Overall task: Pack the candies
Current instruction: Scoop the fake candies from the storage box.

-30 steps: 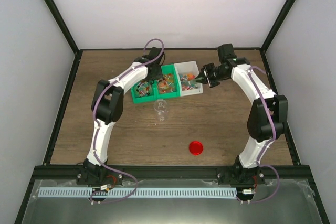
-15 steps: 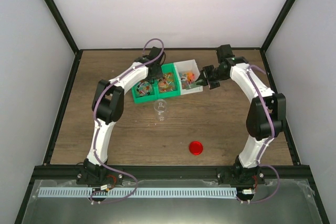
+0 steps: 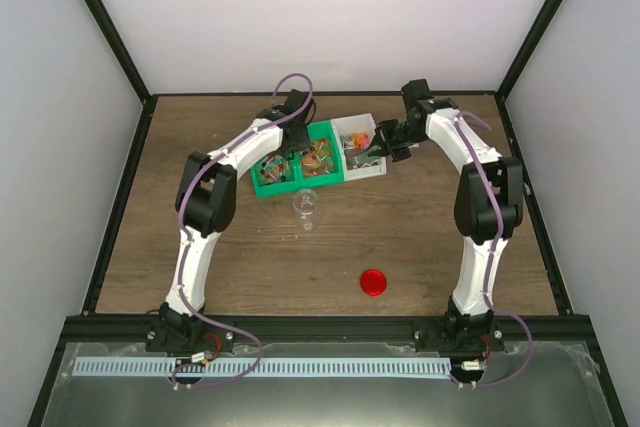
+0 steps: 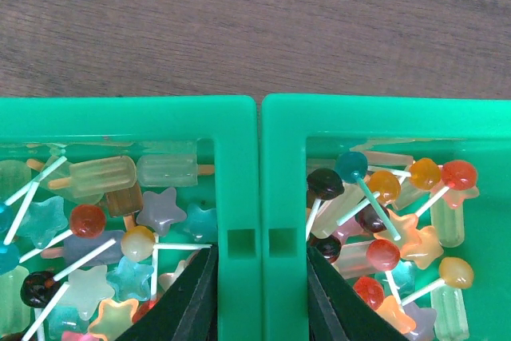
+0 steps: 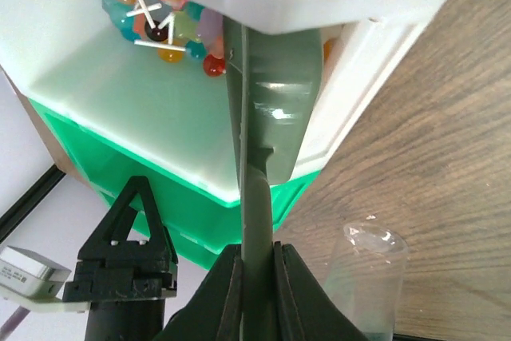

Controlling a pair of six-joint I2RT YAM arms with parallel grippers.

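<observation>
Two green bins (image 4: 239,117), white bin (image 5: 120,77) — all holding candies (image 4: 87,220); clear jar (image 3: 306,206) nearby

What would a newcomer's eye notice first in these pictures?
The bright green bins, full of colourful candies, sit at the far middle of the table beside a white bin. The left gripper grips the green bins' joined walls. The right gripper holds a grey-green scoop at the white bin.
</observation>
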